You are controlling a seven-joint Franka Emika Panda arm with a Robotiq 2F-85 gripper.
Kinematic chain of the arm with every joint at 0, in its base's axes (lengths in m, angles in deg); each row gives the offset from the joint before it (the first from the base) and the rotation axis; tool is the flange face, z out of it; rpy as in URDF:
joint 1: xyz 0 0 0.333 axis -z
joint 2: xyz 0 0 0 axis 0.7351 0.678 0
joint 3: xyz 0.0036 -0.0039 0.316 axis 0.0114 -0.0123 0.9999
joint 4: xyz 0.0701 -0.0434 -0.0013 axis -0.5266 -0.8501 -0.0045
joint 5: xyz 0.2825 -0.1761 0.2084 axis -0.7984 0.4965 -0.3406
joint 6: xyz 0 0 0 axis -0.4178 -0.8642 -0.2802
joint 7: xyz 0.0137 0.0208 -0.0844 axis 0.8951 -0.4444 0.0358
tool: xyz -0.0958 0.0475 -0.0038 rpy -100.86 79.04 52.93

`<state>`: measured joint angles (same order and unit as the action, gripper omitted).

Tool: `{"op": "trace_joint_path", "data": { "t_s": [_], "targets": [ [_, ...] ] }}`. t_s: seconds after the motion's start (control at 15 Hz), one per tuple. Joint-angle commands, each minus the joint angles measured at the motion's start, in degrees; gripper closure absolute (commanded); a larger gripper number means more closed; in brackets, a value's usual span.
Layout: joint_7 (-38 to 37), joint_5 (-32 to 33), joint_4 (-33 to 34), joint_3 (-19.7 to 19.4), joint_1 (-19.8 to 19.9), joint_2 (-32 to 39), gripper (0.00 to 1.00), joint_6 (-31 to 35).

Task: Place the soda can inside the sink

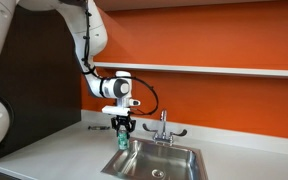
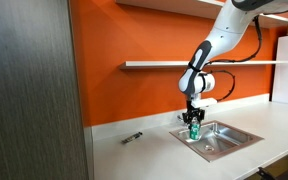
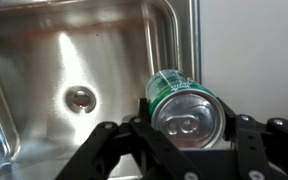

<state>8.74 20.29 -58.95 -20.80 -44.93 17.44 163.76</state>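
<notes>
My gripper point(image 3: 184, 125) is shut on the green soda can point(image 3: 182, 105), whose silvery top faces the wrist camera. In both exterior views the gripper point(image 1: 122, 128) point(image 2: 194, 122) hangs straight down with the can point(image 1: 122, 138) point(image 2: 194, 130) held upright, over the side rim of the stainless-steel sink point(image 1: 184, 155) point(image 2: 234, 132). In the wrist view the sink basin point(image 3: 44, 70) with its round drain point(image 3: 80, 97) lies to the left of the can, and the can sits over the basin's right rim.
A chrome two-handled faucet point(image 1: 163, 127) stands at the back of the sink. A white counter point(image 1: 54, 155) runs along an orange wall with a shelf point(image 1: 224, 70) above. A small dark object point(image 2: 132, 136) lies on the counter. A dark cabinet panel point(image 2: 29, 90) stands at one side.
</notes>
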Motion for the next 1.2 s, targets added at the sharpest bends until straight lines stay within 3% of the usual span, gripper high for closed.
{"op": "trace_joint_path", "data": {
  "t_s": [0.0, 0.53, 1.13],
  "targets": [
    [-1.57, -0.09, -1.40, -0.99, 1.69, -1.01, 0.62, 2.69],
    [-2.63, -1.28, 0.34, -3.11, 4.38, 3.16, 0.62, 5.94],
    [-1.93, -5.45, 4.88, -2.51, 7.37, 11.13, 0.62, 9.06]
  ]
}}
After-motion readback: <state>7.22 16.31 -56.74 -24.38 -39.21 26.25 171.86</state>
